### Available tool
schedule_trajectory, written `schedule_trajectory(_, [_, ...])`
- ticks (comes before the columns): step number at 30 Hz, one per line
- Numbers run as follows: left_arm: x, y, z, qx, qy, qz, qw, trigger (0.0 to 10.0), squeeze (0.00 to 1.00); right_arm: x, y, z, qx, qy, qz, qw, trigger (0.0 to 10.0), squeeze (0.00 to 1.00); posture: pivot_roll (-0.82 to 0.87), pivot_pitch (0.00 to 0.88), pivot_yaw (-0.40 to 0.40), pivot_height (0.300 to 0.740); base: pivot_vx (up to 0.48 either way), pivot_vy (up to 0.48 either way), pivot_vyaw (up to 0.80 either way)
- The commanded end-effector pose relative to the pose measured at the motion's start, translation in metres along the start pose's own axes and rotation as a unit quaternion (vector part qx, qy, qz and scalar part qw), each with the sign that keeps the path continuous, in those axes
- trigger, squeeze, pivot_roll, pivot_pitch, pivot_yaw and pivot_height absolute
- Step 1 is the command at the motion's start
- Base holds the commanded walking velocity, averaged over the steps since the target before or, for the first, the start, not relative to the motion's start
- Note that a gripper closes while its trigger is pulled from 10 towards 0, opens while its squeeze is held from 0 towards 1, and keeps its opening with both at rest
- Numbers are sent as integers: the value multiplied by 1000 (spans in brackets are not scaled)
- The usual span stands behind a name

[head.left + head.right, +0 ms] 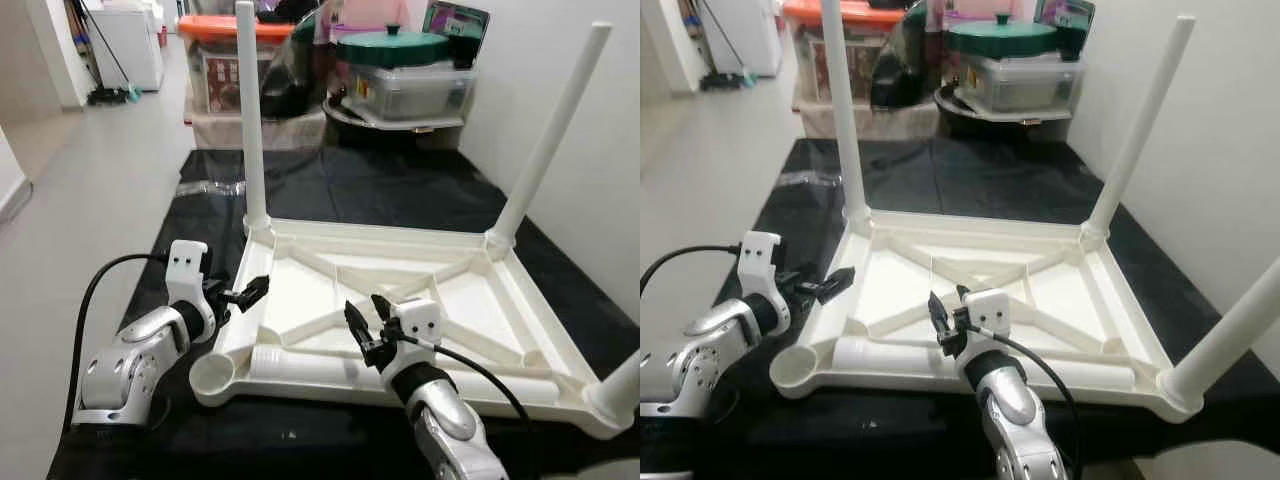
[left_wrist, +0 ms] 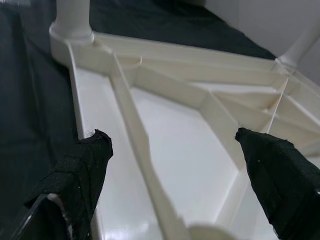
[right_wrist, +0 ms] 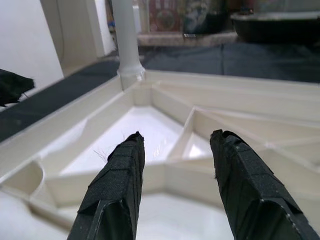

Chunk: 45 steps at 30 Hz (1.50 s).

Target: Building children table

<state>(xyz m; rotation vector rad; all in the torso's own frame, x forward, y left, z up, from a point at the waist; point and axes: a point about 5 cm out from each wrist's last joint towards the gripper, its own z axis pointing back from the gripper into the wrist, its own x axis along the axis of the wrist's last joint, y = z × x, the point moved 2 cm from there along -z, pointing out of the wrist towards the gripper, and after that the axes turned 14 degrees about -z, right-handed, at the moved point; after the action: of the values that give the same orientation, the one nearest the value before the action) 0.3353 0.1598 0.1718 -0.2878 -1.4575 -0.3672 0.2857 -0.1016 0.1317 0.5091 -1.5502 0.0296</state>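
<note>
Your head cameras are looking forward and down at the upturned table (image 1: 400, 300). Your wrist cameras are looking closely along each gripper's fingers (image 3: 120, 185) into that same ribbed underside.

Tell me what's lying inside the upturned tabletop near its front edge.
A loose white leg lies on its side inside the tabletop, along the front rim beside the empty corner socket. The right end effector covers part of it.

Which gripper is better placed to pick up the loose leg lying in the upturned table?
Right, probably. The right gripper hovers open just beyond the loose leg along the table near edge. The left gripper is open too, but sits beside the table's left rim, a little beyond the empty socket.
</note>
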Motion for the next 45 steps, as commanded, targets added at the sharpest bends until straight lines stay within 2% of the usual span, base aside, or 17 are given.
schedule_trajectory(1, [-1, -1, 0, 2, 1, -8, 1000, 10000, 0, -6, 0, 0, 0, 14, -2, 1000, 10000, 0, 197, 0, -79, 740, 0, 0, 0])
schedule_trajectory(21, [7, 8, -3, 2, -4, -19, 1000, 10000, 0, -4, 0, 0, -4, 5, -2, 1000, 10000, 0, 202, 0, -76, 740, 0, 0, 0])
schedule_trajectory(25, [-2, 2, -4, -51, 20, -14, 998, 10000, 0, -2, -4, 1, -19, -2, -6, 1000, 10000, 0, 202, 0, -75, 740, 0, 0, 0])
schedule_trajectory(32, [-19, -10, 1, -143, 58, -7, 988, 10000, 0, -2, -2, 1, -14, 0, -5, 1000, 10000, 0, 200, 0, -69, 740, 0, 0, -800])
schedule_trajectory(37, [-27, -10, 6, -161, 67, -11, 985, 10000, 0, -1, 0, 2, -12, -3, -4, 1000, 10000, 0, 200, 0, -64, 740, 0, 0, -794])
schedule_trajectory(41, [-25, -9, 7, -143, 60, 1, 988, 10000, 0, 0, 0, 2, -12, -3, -6, 1000, 10000, 0, 201, 0, -62, 740, 0, 0, 0])
schedule_trajectory(43, [-19, -1, 5, -96, 41, -4, 995, 10000, 0, 0, 1, 2, -11, -3, -9, 1000, 10000, 0, 201, 0, -64, 740, 0, 0, 0])
schedule_trajectory(44, [-19, -1, 5, -96, 41, -4, 995, 10000, 0, 0, 1, 2, -11, -3, -9, 1000, 10000, 0, 201, 0, -64, 740, 0, 0, 0])
schedule_trajectory(45, [-16, 5, 4, -61, 30, -10, 998, 10000, 0, 0, 1, 2, -10, -3, -10, 1000, 10000, 0, 204, 0, -67, 740, 0, 0, 0])
